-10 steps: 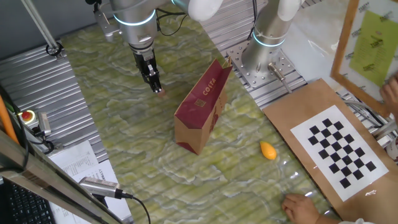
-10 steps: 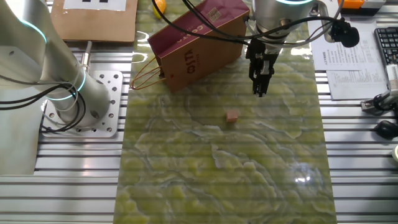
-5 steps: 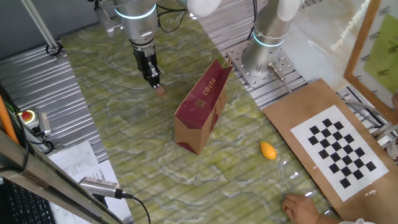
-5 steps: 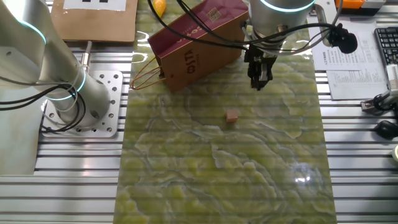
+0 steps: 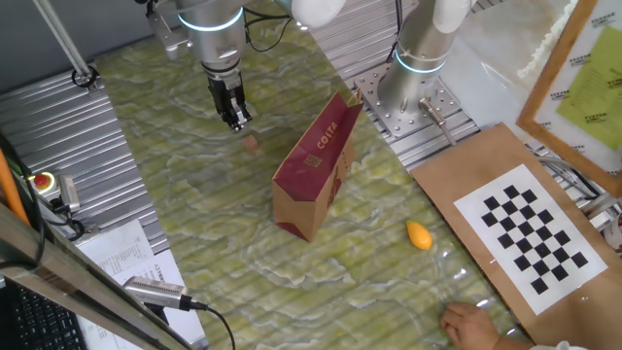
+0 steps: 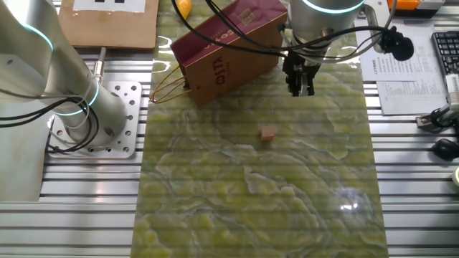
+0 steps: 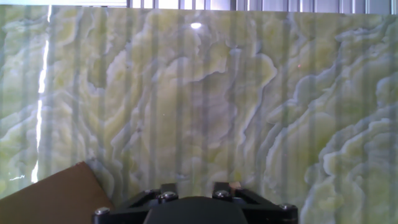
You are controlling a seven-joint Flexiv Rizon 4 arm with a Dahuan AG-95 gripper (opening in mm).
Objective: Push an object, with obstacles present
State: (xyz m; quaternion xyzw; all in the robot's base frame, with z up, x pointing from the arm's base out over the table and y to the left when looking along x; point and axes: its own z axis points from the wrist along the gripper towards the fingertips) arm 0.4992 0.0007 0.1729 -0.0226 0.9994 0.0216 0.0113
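Observation:
The object, a tiny pinkish-tan lump (image 5: 252, 143), lies on the green marbled mat; it also shows in the other fixed view (image 6: 268, 133). My gripper (image 5: 235, 122) hangs above the mat, just beyond the lump and apart from it, fingers together and holding nothing; it also shows in the other fixed view (image 6: 300, 90). The obstacle, a tall brown COSTA paper bag (image 5: 316, 170) with a maroon side (image 6: 224, 56), lies tilted beside the gripper. In the hand view only a sliver of the lump (image 7: 235, 183) peeks past the dark housing; the fingertips are hidden.
An orange-yellow oval piece (image 5: 419, 234) lies beyond the bag, also at the mat's far end (image 6: 184, 7). A checkerboard sheet (image 5: 530, 227) lies on brown card. A second arm's base (image 6: 93, 118) stands on the metal table. A person's hand (image 5: 471, 326) rests at the mat's edge.
My gripper has hardly moved, and the lump has stayed where it was. The bag has not moved.

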